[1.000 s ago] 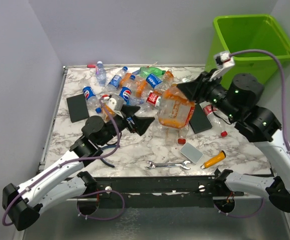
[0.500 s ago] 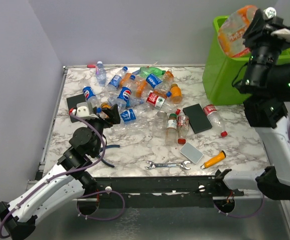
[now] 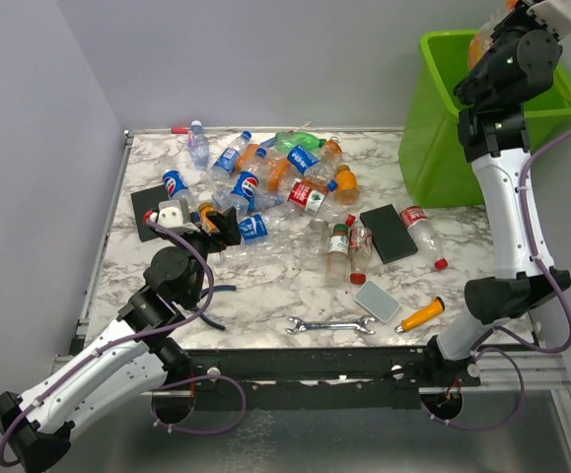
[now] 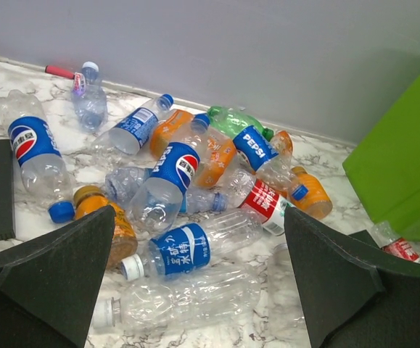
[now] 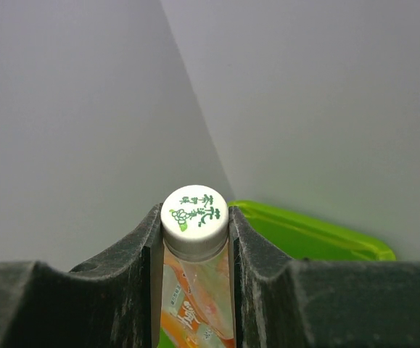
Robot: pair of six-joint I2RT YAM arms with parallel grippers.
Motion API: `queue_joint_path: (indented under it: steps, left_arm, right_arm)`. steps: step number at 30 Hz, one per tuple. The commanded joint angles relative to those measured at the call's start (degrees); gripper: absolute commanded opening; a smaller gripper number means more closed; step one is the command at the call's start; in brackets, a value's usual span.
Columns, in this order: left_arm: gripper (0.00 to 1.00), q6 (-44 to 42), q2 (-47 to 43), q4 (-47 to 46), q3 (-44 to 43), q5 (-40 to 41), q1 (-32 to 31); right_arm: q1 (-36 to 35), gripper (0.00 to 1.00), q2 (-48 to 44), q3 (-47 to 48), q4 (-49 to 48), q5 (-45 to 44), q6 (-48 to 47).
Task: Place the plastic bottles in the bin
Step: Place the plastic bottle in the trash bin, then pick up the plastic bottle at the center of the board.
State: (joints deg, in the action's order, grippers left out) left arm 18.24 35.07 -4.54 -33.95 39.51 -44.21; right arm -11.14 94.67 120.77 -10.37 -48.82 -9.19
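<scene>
Near edge: wrench (image 3: pixel 329 325), orange-handled screwdriver (image 3: pixel 420 315) and grey slab (image 3: pixel 377 301), none of them for binning. Mid table, left: left gripper (image 3: pixel 223 229), jaws wide apart and holding nothing, poised at the near side of the bottle pile (image 3: pixel 265 177). Mid table, right: black slab (image 3: pixel 389 233), with stray bottles (image 3: pixel 337 251) just beside it. Far right, off the table: bin (image 3: pixel 438 148). Above it: right gripper (image 5: pixel 194 214), fingers clamped on the neck of the orange bottle (image 5: pixel 195 304) just under its white cap, green rim showing beyond. Step in hand, as judged: the release. Done well, the whole crushed body sits inside the rim line before the jaws part. They then open fully so the neck cannot snag, and the arm lifts straight off without brushing the rim. Against a second ago: this bottle was low over mid table and is now carried high over the bin. The left arm has drawn back toward the left, jaws unchanged.
</scene>
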Motion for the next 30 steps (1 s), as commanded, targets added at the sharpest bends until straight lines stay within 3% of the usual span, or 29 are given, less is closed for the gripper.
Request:
queue_joint_path:
  steps: [1, 7, 12, 20, 24, 30]
  left_arm:
    - [0.99, 1.14, 0.26, 0.41, -0.24, -2.52, 0.08]
    - [0.99, 1.36, 0.61, 0.64, -0.32, -3.25, 0.07]
    - [0.99, 1.27, 0.91, 0.76, -0.32, -3.41, 0.08]
    - [0.99, 1.18, 1.62, 0.98, -0.49, -3.67, 0.08]
    - [0.99, 1.1, 1.9, 1.02, -0.41, -3.2, 0.08]
    - [0.99, 1.87, 2.45, 1.41, -0.84, -1.53, 0.08]
  right_arm:
    - [4.79, 0.01, 3.53, 3.72, 3.39, 0.21, 7.87]
    - [8.75, 0.01, 5.11, 1.99, 16.6, 3.16, 19.78]
    - [9.32, 0.33, 2.81, -3.56, 18.8, 8.85, 24.1]
    - [9.47, 0.68, 2.29, 1.17, 22.75, 14.99, 25.81]
    - [9.47, 0.78, 0.36, 2.88, 23.28, 19.06, 27.44]
    - [4.18, 0.81, -4.79, 4.08, 24.62, 29.01, 29.11]
